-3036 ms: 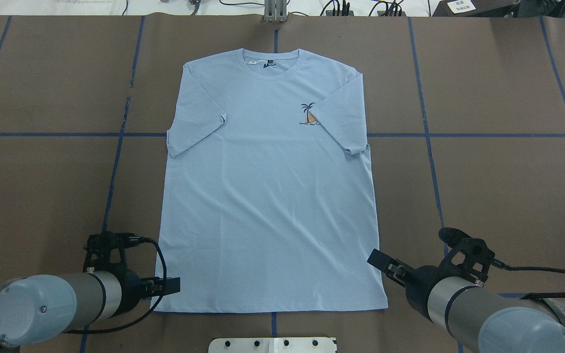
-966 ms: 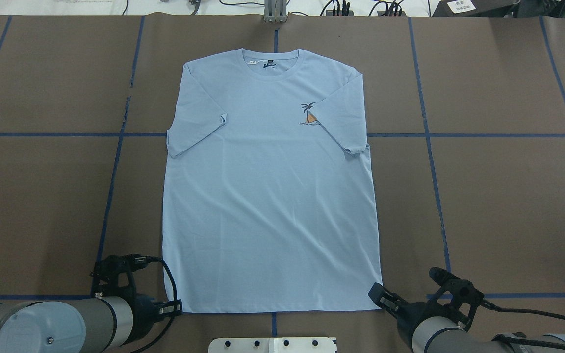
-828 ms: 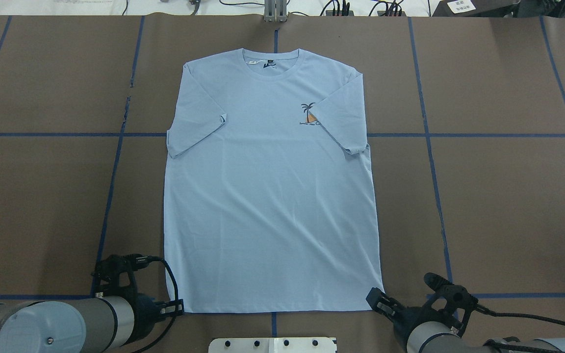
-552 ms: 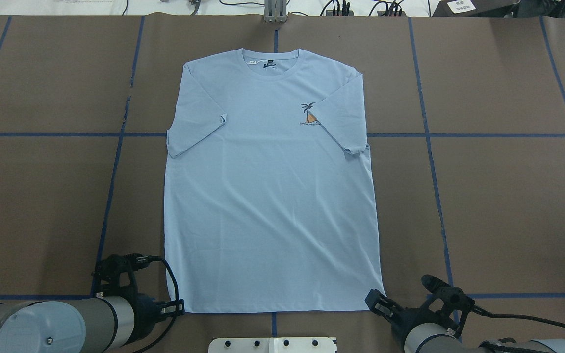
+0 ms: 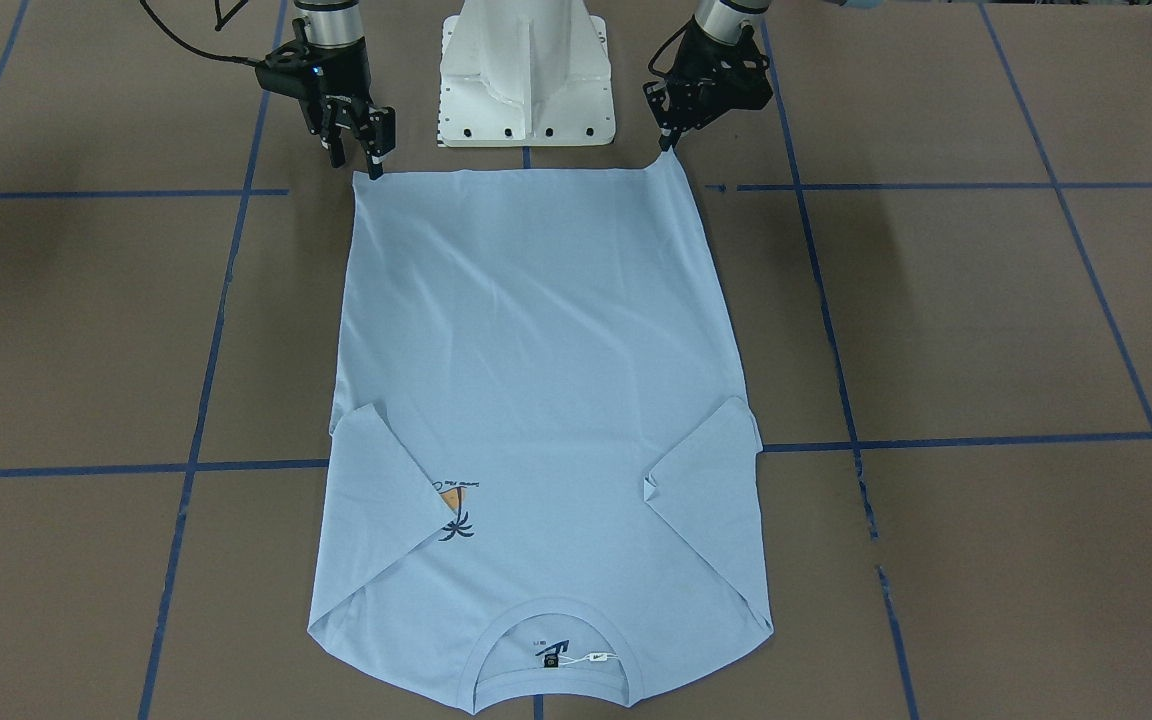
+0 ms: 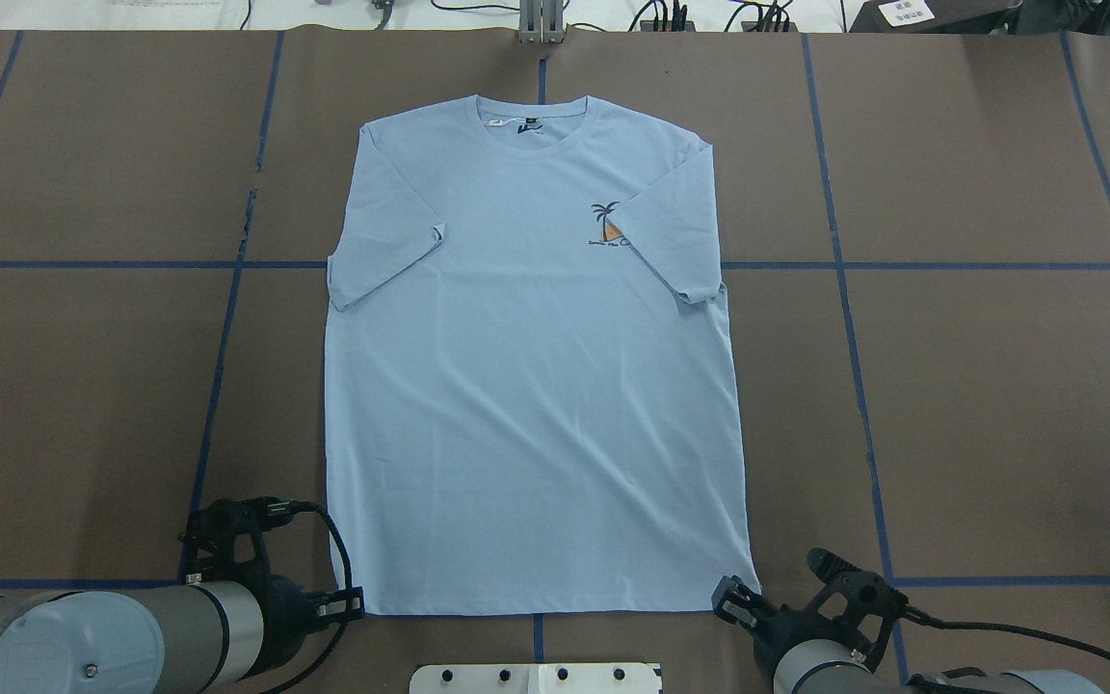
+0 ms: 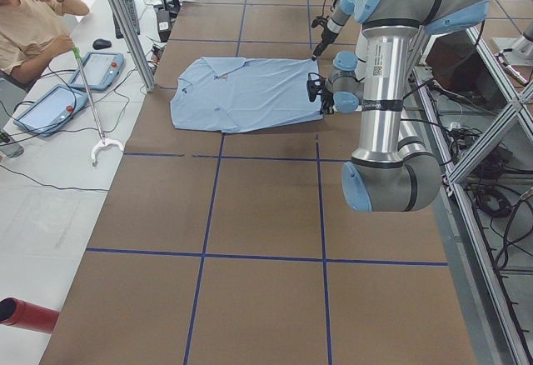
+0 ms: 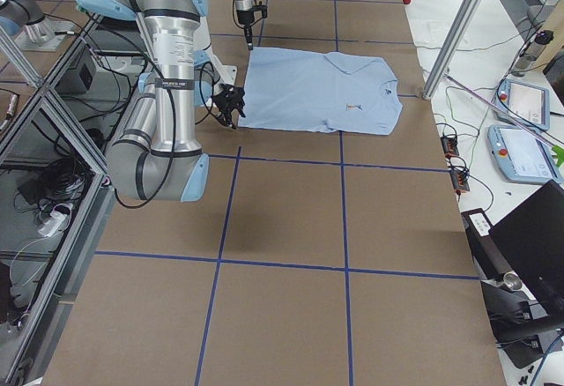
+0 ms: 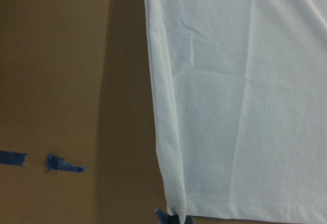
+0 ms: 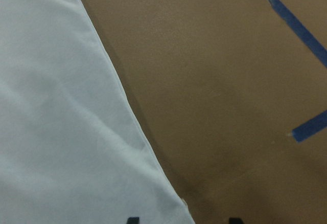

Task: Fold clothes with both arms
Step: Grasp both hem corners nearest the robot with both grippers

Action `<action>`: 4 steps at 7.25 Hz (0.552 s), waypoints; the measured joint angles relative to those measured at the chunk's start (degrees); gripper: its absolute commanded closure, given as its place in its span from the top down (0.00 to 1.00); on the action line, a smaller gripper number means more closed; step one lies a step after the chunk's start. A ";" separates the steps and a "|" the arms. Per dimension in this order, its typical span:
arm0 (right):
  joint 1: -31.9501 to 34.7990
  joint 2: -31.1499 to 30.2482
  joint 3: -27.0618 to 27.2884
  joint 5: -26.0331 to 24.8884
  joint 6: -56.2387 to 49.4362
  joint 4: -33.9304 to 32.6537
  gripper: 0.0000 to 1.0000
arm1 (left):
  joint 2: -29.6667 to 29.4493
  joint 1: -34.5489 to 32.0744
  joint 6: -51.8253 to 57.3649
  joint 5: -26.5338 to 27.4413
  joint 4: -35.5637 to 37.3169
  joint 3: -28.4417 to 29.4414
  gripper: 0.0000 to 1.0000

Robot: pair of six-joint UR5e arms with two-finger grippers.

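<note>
Light blue short-sleeved T-shirt (image 6: 531, 386) lies flat, print up, mid-table, its hem toward the robot-side edge.

Black two-finger right gripper (image 6: 730, 600): fingers spread, straddling one hem corner, nothing held.

Black two-finger left gripper (image 6: 348, 605) sits at the other corner; it is shut, pinching the fabric.

Risk: a pinch catching one fabric layer, or an uneven lift, would skew the fold.

Surface: brown paper-covered table (image 6: 998, 386) with a blue tape grid. A seated person (image 7: 33, 23) is beyond its left end.

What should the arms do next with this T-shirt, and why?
Likely close the right gripper on the T-shirt's hem corner: the right wrist view shows its fingertips apart with that corner between them. The left gripper sits at the other hem corner, and the shirt lies flat, only sleeves folded in.
</note>
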 measured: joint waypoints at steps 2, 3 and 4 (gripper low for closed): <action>0.04 0.07 -0.44 -0.05 0.02 0.26 0.39 | 0.00 0.00 0.00 0.00 -0.01 0.00 0.00; 0.10 0.08 -0.52 -0.18 0.03 0.36 0.39 | -0.03 0.00 0.00 0.00 -0.01 0.00 0.00; 0.14 0.08 -0.57 -0.34 0.02 0.40 0.39 | -0.06 0.00 0.00 0.00 -0.01 0.00 0.00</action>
